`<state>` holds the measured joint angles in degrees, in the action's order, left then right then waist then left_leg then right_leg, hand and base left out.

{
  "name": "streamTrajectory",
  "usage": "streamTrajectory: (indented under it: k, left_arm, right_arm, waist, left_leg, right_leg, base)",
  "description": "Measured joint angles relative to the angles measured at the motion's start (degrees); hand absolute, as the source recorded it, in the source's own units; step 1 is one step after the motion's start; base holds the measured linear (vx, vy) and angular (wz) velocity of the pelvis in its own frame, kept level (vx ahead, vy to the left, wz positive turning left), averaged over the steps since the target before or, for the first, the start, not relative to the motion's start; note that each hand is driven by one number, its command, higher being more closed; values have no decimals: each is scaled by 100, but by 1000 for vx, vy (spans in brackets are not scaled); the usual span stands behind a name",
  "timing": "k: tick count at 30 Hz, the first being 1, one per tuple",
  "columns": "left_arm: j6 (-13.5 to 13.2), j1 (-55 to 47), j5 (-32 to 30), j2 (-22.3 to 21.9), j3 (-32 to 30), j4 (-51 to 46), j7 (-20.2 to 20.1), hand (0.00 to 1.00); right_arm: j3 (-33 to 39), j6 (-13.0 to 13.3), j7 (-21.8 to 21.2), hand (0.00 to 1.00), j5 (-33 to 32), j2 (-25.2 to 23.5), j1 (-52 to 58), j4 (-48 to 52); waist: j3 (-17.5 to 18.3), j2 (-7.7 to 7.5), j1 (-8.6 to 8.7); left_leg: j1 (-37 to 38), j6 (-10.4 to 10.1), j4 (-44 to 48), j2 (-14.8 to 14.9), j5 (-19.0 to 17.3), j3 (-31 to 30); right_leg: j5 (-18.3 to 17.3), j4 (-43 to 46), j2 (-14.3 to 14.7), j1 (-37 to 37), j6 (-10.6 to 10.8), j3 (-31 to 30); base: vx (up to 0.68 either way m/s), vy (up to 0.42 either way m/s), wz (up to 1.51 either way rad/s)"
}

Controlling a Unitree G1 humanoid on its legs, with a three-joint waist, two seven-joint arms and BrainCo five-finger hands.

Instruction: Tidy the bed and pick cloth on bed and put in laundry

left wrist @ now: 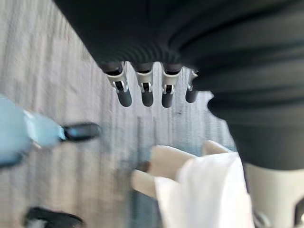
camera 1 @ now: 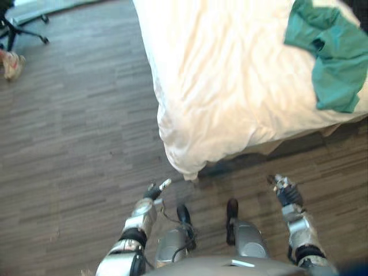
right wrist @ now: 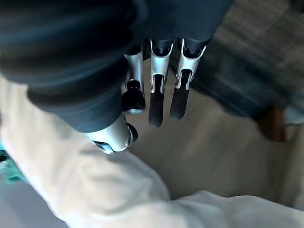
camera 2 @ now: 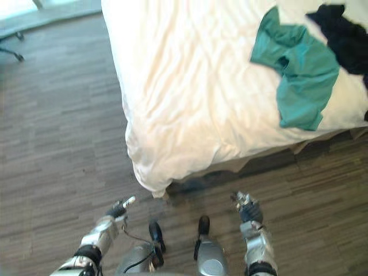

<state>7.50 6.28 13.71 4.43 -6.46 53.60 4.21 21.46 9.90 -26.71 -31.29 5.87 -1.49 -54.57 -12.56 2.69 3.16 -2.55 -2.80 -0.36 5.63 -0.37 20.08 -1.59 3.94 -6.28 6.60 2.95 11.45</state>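
Observation:
A bed with a rumpled white duvet (camera 2: 201,98) fills the upper right of the eye views, its corner hanging down toward me. A green cloth (camera 2: 299,72) lies crumpled on the duvet near the bed's right edge, and a black cloth (camera 2: 345,34) lies just beyond it. My left hand (camera 1: 154,191) hangs low over the floor, left of the duvet's corner, fingers relaxed and holding nothing. My right hand (camera 2: 246,206) hovers over the floor in front of the bed's near side, open and free. In the right wrist view its fingers (right wrist: 156,95) point at the duvet's hanging edge (right wrist: 118,190).
Grey wood-plank floor (camera 1: 75,132) spreads left of and in front of the bed. An office chair's base (camera 1: 23,31) and a person's shoe (camera 1: 11,64) sit at the far left. A dark gap (camera 2: 230,172) runs under the bed's near edge.

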Motion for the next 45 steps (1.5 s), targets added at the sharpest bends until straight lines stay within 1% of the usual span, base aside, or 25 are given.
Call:
streamTrajectory:
  k: [6, 8, 13, 18, 20, 21, 23, 24, 25, 26, 28, 29, 32, 33, 34, 35, 36, 37, 38, 40, 41, 42, 43, 44, 45]
  left_arm:
    - [32, -821, -376, 9, 282, 249, 42, 0]
    - [27, -1006, -487, 14, 387, 407, 104, 0]
    - [-187, -1143, -661, 24, 428, 402, 134, 0]
    - [-418, -1183, -878, 38, 480, 406, 250, 0]
    - [-474, -1195, -883, 43, 447, 402, 249, 0]
    - [-574, -1205, -896, 48, 333, 394, 238, 0]
    - [-740, -1201, -1053, 46, 126, 380, 222, 0]
    - [-831, -1224, -1183, 50, 108, 393, 207, 0]
    - [-866, -1241, -1356, 51, 136, 440, 173, 0]
    - [-884, -1244, -1432, 57, 157, 506, 118, 0]
    - [-913, -1184, -1567, 146, 205, 616, 20, 0]
    - [-913, -1123, -1619, 155, 223, 617, -64, 0]
    - [-895, -993, -1732, 153, 247, 614, -184, 0]
    - [-885, -951, -1762, 129, 255, 605, -182, 0]
    - [-866, -931, -1765, 96, 258, 574, -179, 0]
    - [-792, -925, -1766, 65, 256, 481, -173, 0]
    - [-761, -937, -1764, 59, 248, 443, -169, 0]
    - [-759, -943, -1766, 64, 245, 435, -164, 0]
    - [-705, -950, -1766, 45, 245, 434, -146, 0]
    - [-646, -934, -1777, -18, 256, 439, -136, 0]
    - [-643, -889, -1798, -46, 248, 435, -135, 0]
    - [-623, -763, -1819, -113, 244, 445, -132, 0]
    - [-595, -734, -1859, -196, 221, 438, -129, 0]
    - [-590, -722, -1878, -238, 219, 375, -123, 0]
    - [-535, -688, -1876, -161, 328, 362, -110, 0]
  right_arm:
    - [-371, 53, 702, 0, 1387, -146, 721, -287]
    - [-403, 121, 1196, 0, 2251, -145, 870, -396]
    - [-642, 184, 1578, 0, 2916, -107, 962, -493]
    - [-897, 167, 1568, 0, 2940, -61, 1035, -515]
    - [-909, 147, 1584, 0, 2942, -51, 1029, -566]
    - [-991, 114, 1614, 0, 2950, -18, 1012, -617]
    - [-1117, 55, 1670, 0, 2974, 43, 999, -671]
    - [-1146, 53, 1692, 0, 2973, 144, 981, -674]
    - [-1134, 57, 1724, 0, 2944, 194, 941, -705]
    - [-1108, 56, 1752, 0, 2890, 218, 929, -740]
    - [-1066, 60, 1819, 0, 2667, 173, 979, -768]
    - [-1065, 59, 1859, 0, 2488, 118, 1101, -745]
    - [-1050, 81, 1888, 0, 2343, -1, 1275, -466]
    - [-1004, 104, 1897, 0, 2350, -58, 1307, -358]
    - [-940, 124, 1905, 0, 2350, -116, 1354, -290]
    - [-875, 180, 1905, 0, 2349, -170, 1388, -260]
    - [-874, 221, 1907, 0, 2345, -204, 1366, -252]
    - [-875, 263, 1908, 0, 2341, -237, 1362, -246]
    - [-883, 370, 1909, 0, 2274, -306, 1406, -220]
    - [-921, 442, 1910, 0, 2167, -363, 1493, -158]
    - [-956, 465, 1914, 0, 2125, -344, 1493, -140]
    - [-1064, 507, 1925, 0, 2106, -284, 1461, -139]
    - [-1106, 497, 1927, 0, 2092, -149, 1313, -147]
    - [-1068, 479, 1936, 0, 2092, -107, 1260, -144]
    - [-1089, 463, 1978, 0, 2094, -149, 1309, -166]
  waist:
    - [412, -60, 54]
    - [517, -82, 62]
    - [596, -124, 48]
    - [634, -195, 47]
    - [610, -236, 29]
    - [591, -273, -44]
    - [593, -297, -121]
    - [587, -192, -161]
    - [573, -6, -169]
    - [572, 40, -145]
    - [539, -54, -52]
    - [497, -126, -32]
    - [464, -228, -8]
    - [455, -228, 7]
    - [414, -279, 44]
    - [372, -247, 26]
    - [360, -276, 18]
    - [357, -316, 18]
    - [343, -393, 26]
    - [350, -432, 57]
    - [358, -462, 67]
    - [328, -413, 26]
    - [322, -186, -37]
    - [277, -230, 4]
    - [166, -358, 59]
  left_leg:
    - [744, -33, -321, -102, -9, -48]
    - [902, -32, -365, -138, -8, -135]
    - [1065, -5, -519, -184, 69, -223]
    - [1173, -40, -505, -190, 36, -241]
    - [1102, -60, -140, -157, -160, -196]
    - [940, -15, 375, -146, -336, -259]
    - [682, 19, 1100, -124, -538, -849]
    - [595, -33, 1352, -54, -789, -1136]
    - [627, -83, 1358, 38, -1078, -1220]
    - [642, -70, 1305, 51, -1195, -1214]
    - [680, -70, 1249, 6, -1225, -999]
    - [746, -50, 1233, -35, -1251, -845]
    - [754, 14, 1238, -102, -1291, -569]
    - [777, 32, 1242, -89, -1306, -432]
    - [824, 62, 1241, -69, -1303, -296]
    - [874, 89, 1242, -3, -1331, -77]
    - [953, 74, 1247, 61, -1367, 60]
    - [1011, 44, 1262, 102, -1404, 181]
    - [1184, -49, 1298, 189, -1490, 455]
    - [1251, -116, 1365, 190, -1583, 672]
    - [1262, -90, 1341, 180, -1576, 762]
    - [1236, 127, 1142, 111, -1451, 777]
    - [1151, 190, 935, 270, -1327, 971]
    - [1197, 61, 961, 260, -1320, 1146]
    - [1356, 40, 1059, 111, -1315, 1415]
  right_leg:
    - [56, -419, -2, -831, 94, 90]
    - [72, -517, -19, -1025, 125, 157]
    - [99, -605, -29, -1171, 154, 212]
    - [99, -658, -5, -1294, 173, 153]
    - [102, -629, 0, -1303, 169, -25]
    - [120, -596, -25, -1287, 142, -192]
    - [172, -585, -20, -1212, 156, -531]
    - [211, -593, 51, -1091, 157, -807]
    - [285, -629, 179, -978, 169, -1053]
    - [330, -663, 224, -929, 192, -1151]
    - [478, -790, 171, -895, 253, -1330]
    - [495, -727, 135, -832, 276, -1473]
    - [446, -397, 93, -549, 321, -1703]
    - [354, -273, 60, -461, 282, -1633]
    - [264, -102, -33, -384, 149, -1313]
    - [114, 227, -146, -286, -78, -831]
    - [46, 537, -200, -183, -186, -577]
    - [9, 825, -212, -107, -242, -454]
    - [-194, 1213, -202, -45, -216, -194]
    - [-179, 1465, -110, 175, -153, -154]
    - [-126, 1510, -65, 287, -232, -157]
    - [115, 1215, 77, 394, -349, -263]
    - [86, 1152, 178, 457, -472, -183]
    - [-390, 2024, 32, 642, -512, 128]
    - [-976, 3144, -354, 663, -614, 589]
  base:
    - [65, 38, 4]
    - [-25, 21, 13]
    - [-52, 11, 6]
    - [-39, 7, -3]
    - [0, 29, -28]
    - [25, 21, -64]
    - [21, -40, -92]
    - [-3, -15, -122]
    - [-10, 39, -121]
    - [-26, 94, -96]
    - [-45, 83, -61]
    - [-51, 97, -49]
    - [-27, 78, -45]
    - [-24, 78, -49]
    - [-33, 49, -60]
    - [13, 44, -75]
    - [40, 37, -81]
    - [113, 4, -94]
    - [124, -27, -84]
    - [130, -10, -89]
    - [78, 20, -111]
    - [30, -34, -132]
    - [12, -61, -127]
    - [53, -76, -119]
    - [49, -31, -132]
